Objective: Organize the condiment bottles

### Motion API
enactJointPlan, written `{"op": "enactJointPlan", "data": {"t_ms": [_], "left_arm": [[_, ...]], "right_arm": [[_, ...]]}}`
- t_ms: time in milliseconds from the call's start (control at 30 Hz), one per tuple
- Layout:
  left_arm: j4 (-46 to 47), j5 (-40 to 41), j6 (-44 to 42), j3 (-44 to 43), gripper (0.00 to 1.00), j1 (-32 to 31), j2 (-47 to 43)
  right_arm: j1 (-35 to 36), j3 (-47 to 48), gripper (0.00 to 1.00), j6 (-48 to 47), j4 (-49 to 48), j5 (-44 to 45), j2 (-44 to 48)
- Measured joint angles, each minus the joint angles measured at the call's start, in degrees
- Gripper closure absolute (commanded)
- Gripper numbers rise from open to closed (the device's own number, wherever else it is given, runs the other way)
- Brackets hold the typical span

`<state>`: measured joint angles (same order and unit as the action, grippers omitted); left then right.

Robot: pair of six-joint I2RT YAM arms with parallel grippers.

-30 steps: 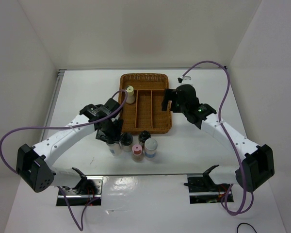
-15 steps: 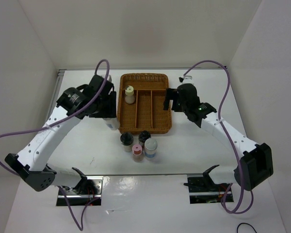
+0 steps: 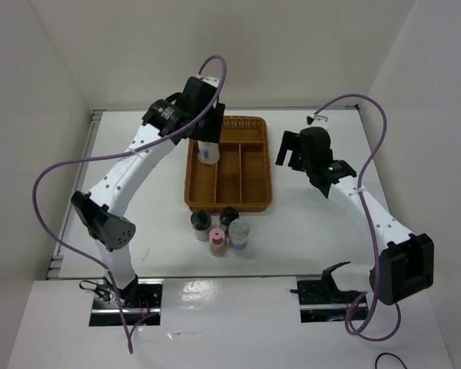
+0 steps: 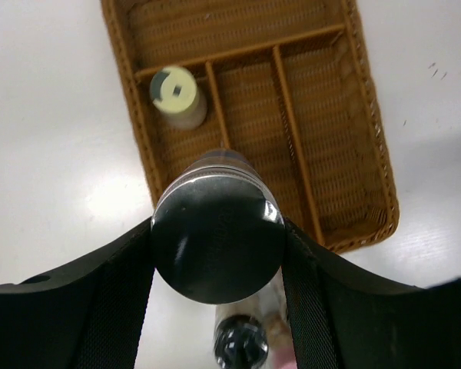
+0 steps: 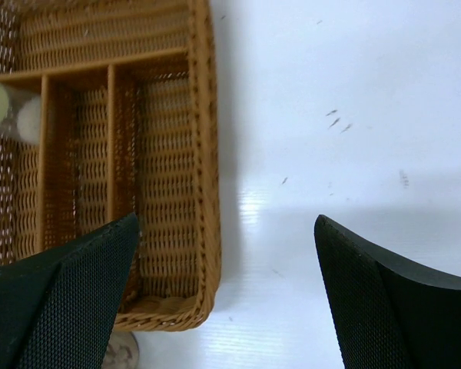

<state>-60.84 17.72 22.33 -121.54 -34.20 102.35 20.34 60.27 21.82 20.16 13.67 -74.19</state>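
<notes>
Left claw is clamping the blue-label bottle by its sides. The bottle is hanging upright, long axis vertical, straight under the wrist over the left slot of the basket, just below-right of the cream bottle in the wrist frame; clearance from the slot divider cannot be told. Right claw is hovering jaws apart over the counter right of the basket, so the left arm is likely placing, and four more bottles are standing lower centre of the top frame.
</notes>
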Motion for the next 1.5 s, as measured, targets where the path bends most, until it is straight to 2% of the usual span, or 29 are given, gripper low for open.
{"op": "enactJointPlan", "data": {"t_ms": [267,533,733,1033,1500], "left_arm": [[9.2,-5.3,-6.6,-4.9,0.48,0.8,9.9],[9.8,-9.0,-10.1,-18.1,0.5,2.4,23.3],[6.8,-10.2,-10.6,-30.0,0.5,4.3,32.3],[5.1,-13.1,-11.2,-29.7,0.51,6.9,33.3],[5.8,-15.2,-11.7,-26.5,0.51,5.0,33.7]], "right_arm": [[-4.5,-2.8,0.02,0.5,0.0,0.3,5.9],[-5.7,-3.6,0.02,0.6,-0.2,-0.4,6.9],[-6.3,-3.6,0.02,0.7,-0.4,-0.9,6.7],[-6.8,-3.6,0.02,0.9,-0.5,-1.4,6.2],[-6.8,-3.6,0.02,0.9,-0.5,-1.7,6.0]]}}
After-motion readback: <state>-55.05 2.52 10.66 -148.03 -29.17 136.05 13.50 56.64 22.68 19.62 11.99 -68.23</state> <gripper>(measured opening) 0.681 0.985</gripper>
